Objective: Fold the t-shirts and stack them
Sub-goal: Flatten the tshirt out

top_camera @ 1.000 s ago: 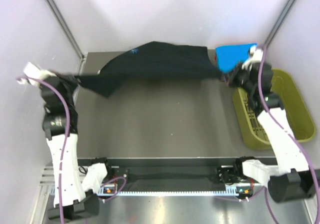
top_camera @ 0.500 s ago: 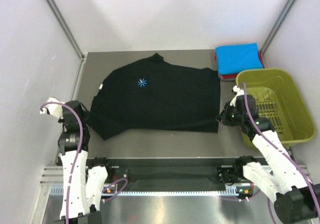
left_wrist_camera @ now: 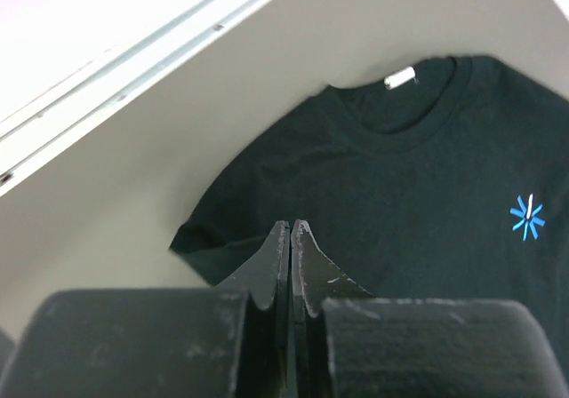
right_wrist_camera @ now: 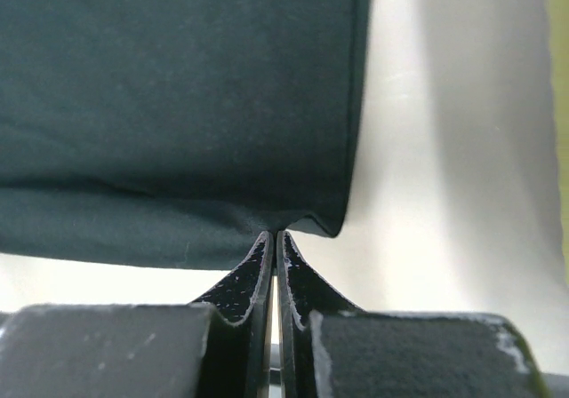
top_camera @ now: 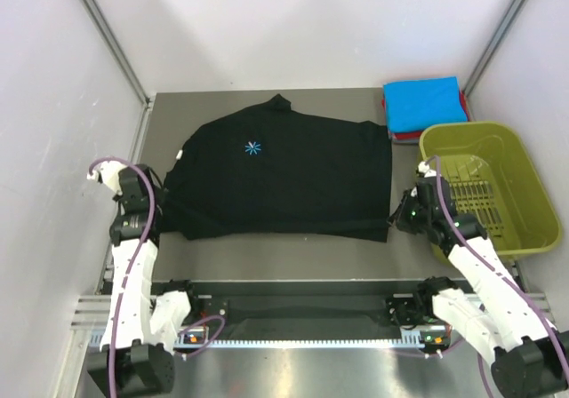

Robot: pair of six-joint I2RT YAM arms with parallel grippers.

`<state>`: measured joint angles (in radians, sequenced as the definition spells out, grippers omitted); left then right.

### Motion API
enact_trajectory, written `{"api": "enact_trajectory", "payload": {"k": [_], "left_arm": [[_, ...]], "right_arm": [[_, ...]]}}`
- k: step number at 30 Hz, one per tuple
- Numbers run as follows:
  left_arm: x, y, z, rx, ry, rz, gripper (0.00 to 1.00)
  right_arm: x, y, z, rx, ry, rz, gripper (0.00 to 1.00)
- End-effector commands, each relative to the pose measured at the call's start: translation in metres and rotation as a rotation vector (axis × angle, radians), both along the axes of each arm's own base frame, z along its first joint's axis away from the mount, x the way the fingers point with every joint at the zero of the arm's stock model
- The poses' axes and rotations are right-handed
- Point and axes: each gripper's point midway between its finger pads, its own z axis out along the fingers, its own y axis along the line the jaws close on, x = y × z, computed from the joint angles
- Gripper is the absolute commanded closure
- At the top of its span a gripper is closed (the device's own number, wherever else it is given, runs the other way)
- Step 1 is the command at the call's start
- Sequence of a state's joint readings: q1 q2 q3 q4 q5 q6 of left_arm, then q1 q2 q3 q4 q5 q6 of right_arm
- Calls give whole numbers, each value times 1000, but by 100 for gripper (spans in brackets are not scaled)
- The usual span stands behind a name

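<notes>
**Black T-shirt Spread Flat, Both Corners Pinched**

Grey tabletop (top_camera: 284, 256) between white walls is shown from the overhead camera. A large black cotton t-shirt (top_camera: 293, 180) with a small light-blue starburst print (top_camera: 253, 147) is laid flat at the centre, print up. Its near-left corner is met by the left gripper (top_camera: 153, 211) and its near-right corner by the right gripper (top_camera: 402, 216); both hold low at the table, presumably so that the cloth can be drawn taut before folding. A folded bright blue t-shirt (top_camera: 425, 103) is stacked on a folded red t-shirt (top_camera: 404, 137) at the far right corner, beside an olive-green plastic basket (top_camera: 484, 185). Compared with half a second earlier, the left arm is seen to have shifted inward and the left sleeve edge to be smoothed; one second earlier the shirt was held aloft.

From the left wrist, the jaws are seen pressed together with dark cloth apparently between them; collar and sleeve lie beyond.

From the right wrist, the fingers (right_wrist_camera: 253, 282) are seen closed on the hem corner, which is lifted slightly off the table.
</notes>
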<state>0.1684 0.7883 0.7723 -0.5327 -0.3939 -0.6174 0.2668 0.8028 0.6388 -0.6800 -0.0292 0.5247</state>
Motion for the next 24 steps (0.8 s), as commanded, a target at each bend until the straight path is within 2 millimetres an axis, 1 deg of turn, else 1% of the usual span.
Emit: {"api": "enact_trajectory", "payload": {"k": [1,3,4,6,7,8,9,10,11,12,13,15,16,17,18,19,20,21,22,23,24], "left_arm": [[31,-6,24,32,-81,-92,100],[38,-9,28,33,-84,-125,100],[43,-10,37,57,-84,-159,100],[46,-3,52,95,-95,-133,100],[53,1,74,126,-127,-130,100],[57,1,85,140,-128,-144,100],[60,1,97,144,-127,-148,100],[70,1,140,153,-185,-157,100],[73,-3,157,144,-201,-174,100],[73,-7,171,131,-207,-190,100],[76,-12,214,141,-285,-217,100],[71,-15,256,145,-359,-220,100],[62,-18,294,157,-424,-226,100],[56,-21,314,161,-466,-232,100],[51,-27,330,152,-502,-253,100],[34,-31,363,163,-567,-256,100],[25,-34,376,160,-596,-260,100],[14,-37,390,161,-631,-259,100],[-9,-40,413,177,-694,-253,100],[-21,-41,423,188,-728,-246,100],[-34,-41,433,198,-762,-236,100]], "right_arm": [[4,-10,6,-11,-39,-87,100],[3,-11,10,-9,-50,-95,100],[4,-11,16,-2,-76,-97,100],[9,-8,35,17,-128,-90,100],[12,-5,45,24,-153,-63,100],[18,-3,70,40,-207,-57,100],[21,-2,85,46,-240,-54,100],[25,-2,100,40,-277,-47,100],[31,-4,137,49,-357,-58,100],[34,-5,157,50,-398,-61,100],[38,-5,199,58,-482,-53,100],[40,-6,239,69,-567,-55,100],[41,-6,256,70,-600,-49,100],[36,-7,295,94,-687,-52,100],[33,-8,313,106,-724,-53,100],[29,-9,331,120,-763,-54,100],[19,-10,361,148,-833,-51,100],[13,-11,375,158,-869,-52,100],[4,-13,389,175,-909,-50,100],[-8,-16,411,195,-973,-52,100],[-17,-19,421,210,-1012,-55,100]]}}
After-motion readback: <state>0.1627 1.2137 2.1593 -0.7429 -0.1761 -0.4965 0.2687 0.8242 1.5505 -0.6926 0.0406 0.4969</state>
